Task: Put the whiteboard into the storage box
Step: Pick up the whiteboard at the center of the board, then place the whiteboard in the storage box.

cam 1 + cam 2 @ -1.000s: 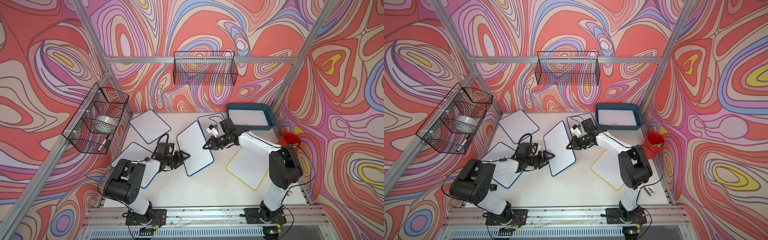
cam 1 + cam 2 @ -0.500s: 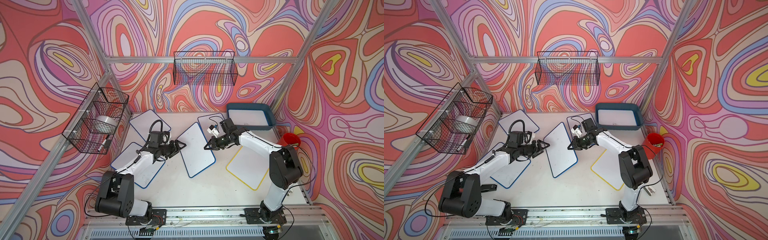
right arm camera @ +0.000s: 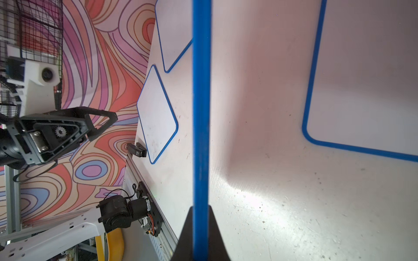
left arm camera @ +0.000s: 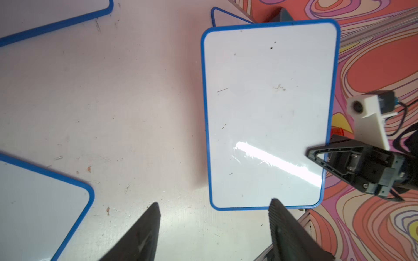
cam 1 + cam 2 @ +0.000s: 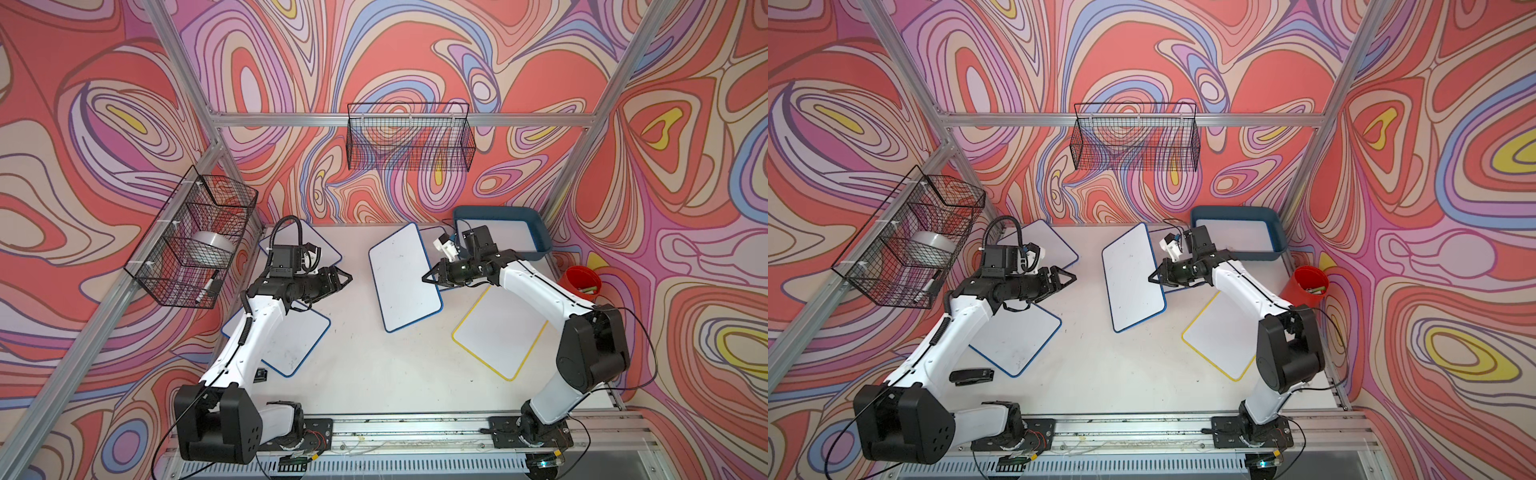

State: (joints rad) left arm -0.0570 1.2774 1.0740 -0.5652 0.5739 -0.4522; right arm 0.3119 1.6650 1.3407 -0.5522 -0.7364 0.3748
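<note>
A blue-rimmed whiteboard (image 5: 402, 277) (image 5: 1130, 277) hangs tilted above the table's middle. My right gripper (image 5: 426, 277) (image 5: 1153, 279) is shut on the board's right long edge; in the right wrist view the blue rim (image 3: 201, 108) runs straight out from between the closed fingers (image 3: 200, 211). To the board's left my left gripper (image 5: 347, 277) (image 5: 1072, 276) (image 4: 214, 203) stands open and holds nothing, a gap away from the whiteboard (image 4: 267, 108). The dark teal storage box (image 5: 544, 245) (image 5: 1278, 241) sits at the back right corner, behind my right arm; its floor shows white.
Other whiteboards lie flat: a yellow-rimmed one (image 5: 498, 332) at front right, a blue-rimmed one (image 5: 293, 338) under my left arm, others at back left (image 5: 326, 249) and back centre (image 5: 432, 233). A red bucket (image 5: 579, 282) stands at the right edge. Wire baskets (image 5: 409, 139) (image 5: 195, 241) hang on the walls.
My left gripper has moved away from the board's left edge, and the arm has swung back to the left and risen. The right gripper has lifted the whiteboard higher and slightly toward the back right.
</note>
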